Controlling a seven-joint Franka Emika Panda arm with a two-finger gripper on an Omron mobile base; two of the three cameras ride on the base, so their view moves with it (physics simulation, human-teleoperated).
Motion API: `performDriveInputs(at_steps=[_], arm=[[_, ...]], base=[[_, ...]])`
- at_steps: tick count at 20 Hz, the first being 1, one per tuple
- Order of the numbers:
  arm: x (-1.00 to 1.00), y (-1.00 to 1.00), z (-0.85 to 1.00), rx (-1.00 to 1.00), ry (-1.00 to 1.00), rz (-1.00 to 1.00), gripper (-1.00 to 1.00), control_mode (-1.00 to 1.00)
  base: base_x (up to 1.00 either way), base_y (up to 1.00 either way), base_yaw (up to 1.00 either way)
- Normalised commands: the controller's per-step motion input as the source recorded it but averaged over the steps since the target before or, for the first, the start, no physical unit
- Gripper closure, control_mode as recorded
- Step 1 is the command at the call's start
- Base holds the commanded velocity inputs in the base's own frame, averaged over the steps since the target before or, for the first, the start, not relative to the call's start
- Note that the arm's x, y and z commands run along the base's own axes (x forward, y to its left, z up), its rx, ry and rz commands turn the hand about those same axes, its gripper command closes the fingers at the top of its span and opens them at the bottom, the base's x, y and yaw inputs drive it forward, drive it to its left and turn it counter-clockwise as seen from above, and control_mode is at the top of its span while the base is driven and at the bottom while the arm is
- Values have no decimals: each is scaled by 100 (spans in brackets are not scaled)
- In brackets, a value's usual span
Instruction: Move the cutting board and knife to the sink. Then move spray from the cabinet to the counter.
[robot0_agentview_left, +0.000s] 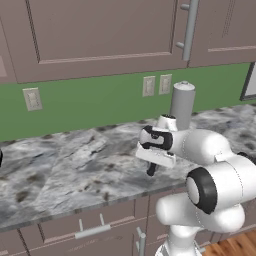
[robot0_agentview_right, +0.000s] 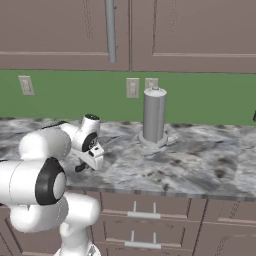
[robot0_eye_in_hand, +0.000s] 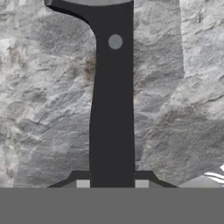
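The knife lies along the hand view with its black riveted handle running up from between my fingertips; the grey base of its blade shows at the top edge. My gripper is shut on the handle's end. Beneath it is the grey-and-white marbled counter. In the left base view the gripper points down just above the counter, near its front edge. The right base view has the gripper low over the counter. The cutting board, sink, spray and open-shelf cabinet are out of view.
A tall steel cylinder on a round base stands at the back of the counter, behind my hand. Panelled wall cabinets hang above the green wall with its outlets. Drawers with steel handles sit under the counter.
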Motion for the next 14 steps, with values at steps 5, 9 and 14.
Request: performDriveInputs(at_steps=[5,9,14], arm=[[-12,0,80,-1,0,-9,100,-100],[-27,0,62,0,-3,-11,100,-100],[-30,0,53,0,-4,-10,100,-100]], base=[[0,0,0],[0,0,0],[0,0,0]])
